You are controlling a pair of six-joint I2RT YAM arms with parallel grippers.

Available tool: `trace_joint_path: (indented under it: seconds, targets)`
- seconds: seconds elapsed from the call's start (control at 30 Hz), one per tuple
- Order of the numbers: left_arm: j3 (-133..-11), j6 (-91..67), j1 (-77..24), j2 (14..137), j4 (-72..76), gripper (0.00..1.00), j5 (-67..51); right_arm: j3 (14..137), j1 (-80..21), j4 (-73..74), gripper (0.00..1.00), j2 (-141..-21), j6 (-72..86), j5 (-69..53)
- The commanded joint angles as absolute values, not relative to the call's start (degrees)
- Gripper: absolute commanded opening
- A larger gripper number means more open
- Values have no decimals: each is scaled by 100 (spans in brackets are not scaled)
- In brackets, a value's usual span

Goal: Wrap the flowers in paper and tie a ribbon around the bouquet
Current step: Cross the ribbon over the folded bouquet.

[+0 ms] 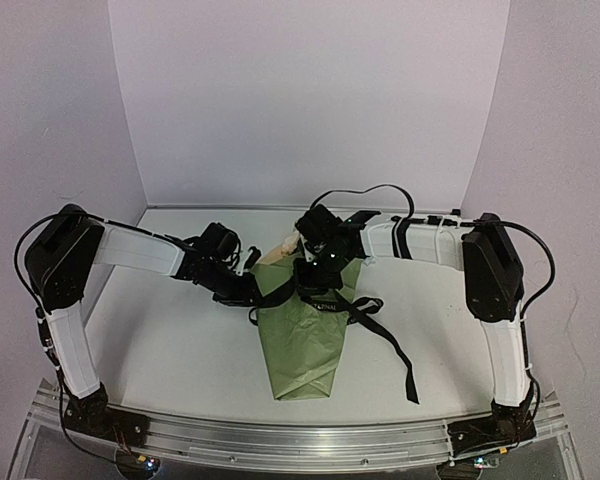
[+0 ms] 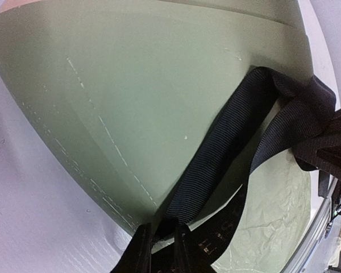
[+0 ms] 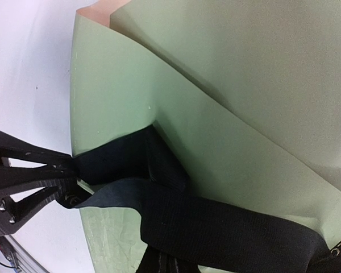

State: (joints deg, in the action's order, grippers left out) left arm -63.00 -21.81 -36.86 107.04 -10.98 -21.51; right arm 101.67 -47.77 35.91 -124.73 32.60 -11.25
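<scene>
Your left gripper (image 2: pixel 162 236) clenches the ribbon (image 2: pixel 216 153) at the 9 o'clock edge of the bouquet (image 1: pixel 305 340), and your right gripper (image 2: pixel 307 152) clamps it just beside. The bouquet lies centred on the table (image 1: pixel 180 345), tip toward 6 o'clock.

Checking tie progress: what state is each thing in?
paper, wrapped into a cone, lying down.
ribbon, looped across the cone, pinched at both sides, ends trailing.
flowers, almost hidden inside the cone.
left gripper, shut on the ribbon.
right gripper, shut on the ribbon.
</scene>
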Motion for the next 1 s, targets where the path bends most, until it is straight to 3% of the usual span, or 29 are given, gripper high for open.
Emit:
trace_joint_path:
  seconds: [0.0, 0.1, 0.37, 0.53, 0.97]
  targets:
    - [-6476, -2220, -3700, 10536, -901, 1, -2059, 10302, -4759, 3527, 0, -12420, 3249, -1103]
    - [-6386, -2287, -3700, 10264, -871, 0, -1636, 10275, -4762, 3549, 3, -12343, 3240, -1151]
    - [-6054, -2578, -3700, 9540, -857, 0, -182, 9889, -4761, 3677, 45, -11789, 3153, -1346]
    - [-5804, -2817, -3700, 9180, -928, 0, 629, 9337, -4757, 3693, 59, -11188, 3043, -1409]
    - [-5426, -3289, -3615, 8517, -1313, 0, 1596, 6656, -4284, 3891, 78, -9277, 2474, -1064]
